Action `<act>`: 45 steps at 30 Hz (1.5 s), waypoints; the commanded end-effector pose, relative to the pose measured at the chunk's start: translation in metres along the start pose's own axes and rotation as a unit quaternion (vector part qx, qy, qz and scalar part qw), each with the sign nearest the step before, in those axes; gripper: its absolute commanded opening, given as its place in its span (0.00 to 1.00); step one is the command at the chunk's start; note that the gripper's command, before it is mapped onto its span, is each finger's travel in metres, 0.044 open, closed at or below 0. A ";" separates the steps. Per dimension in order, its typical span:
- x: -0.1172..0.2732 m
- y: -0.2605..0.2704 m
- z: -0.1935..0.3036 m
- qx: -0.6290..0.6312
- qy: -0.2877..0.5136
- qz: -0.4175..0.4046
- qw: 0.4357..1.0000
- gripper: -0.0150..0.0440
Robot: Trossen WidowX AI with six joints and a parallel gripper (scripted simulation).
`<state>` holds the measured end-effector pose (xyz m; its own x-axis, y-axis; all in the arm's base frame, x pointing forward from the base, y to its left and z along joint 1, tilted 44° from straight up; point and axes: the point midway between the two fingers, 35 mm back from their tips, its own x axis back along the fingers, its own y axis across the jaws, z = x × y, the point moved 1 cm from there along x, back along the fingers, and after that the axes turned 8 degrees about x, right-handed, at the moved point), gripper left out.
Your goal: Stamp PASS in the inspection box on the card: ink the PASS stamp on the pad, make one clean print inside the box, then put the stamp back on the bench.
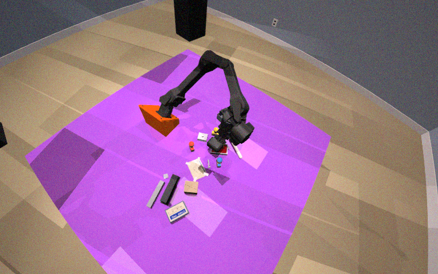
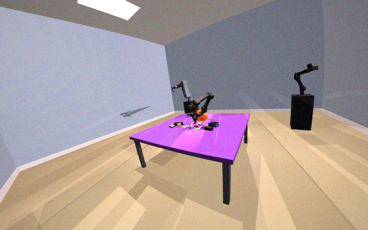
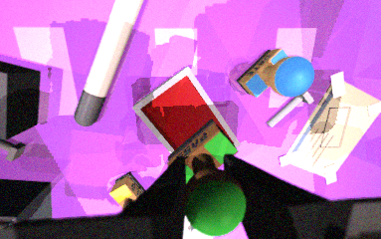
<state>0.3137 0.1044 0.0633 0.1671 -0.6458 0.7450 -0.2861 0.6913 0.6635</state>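
Observation:
My gripper (image 3: 204, 162) is shut on the PASS stamp (image 3: 216, 206), which has a green ball knob, a wooden block with PASS lettering and green patches. The stamp is above the near edge of the red ink pad (image 3: 177, 112) (image 1: 219, 149), which has a pale rim; the wrist view does not show whether it touches the pad. In the top view the gripper covers the stamp and part of the pad. The card (image 3: 343, 126) (image 1: 197, 169) lies to one side, held by white tape pieces, with a thin outlined box and dark strokes. A shadow falls on part of it.
A blue-knobbed stamp (image 3: 293, 76) (image 1: 219, 161) stands between pad and card. A yellow-knobbed stamp (image 1: 215, 130), a red-knobbed stamp (image 1: 191, 146), a white block (image 1: 202, 136) and a white marker (image 3: 109, 55) (image 1: 236, 149) surround the pad. A wooden block (image 1: 190, 187) and dark bar (image 1: 170, 189) lie beyond the card.

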 end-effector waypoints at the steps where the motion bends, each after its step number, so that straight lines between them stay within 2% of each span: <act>1: -0.004 0.000 0.001 -0.004 0.001 -0.003 1.000 0.25; 45: -0.033 0.002 0.000 -0.001 0.000 -0.005 1.000 0.25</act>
<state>0.3093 0.1248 0.0421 0.1662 -0.6486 0.7427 -0.2918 0.6871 0.6654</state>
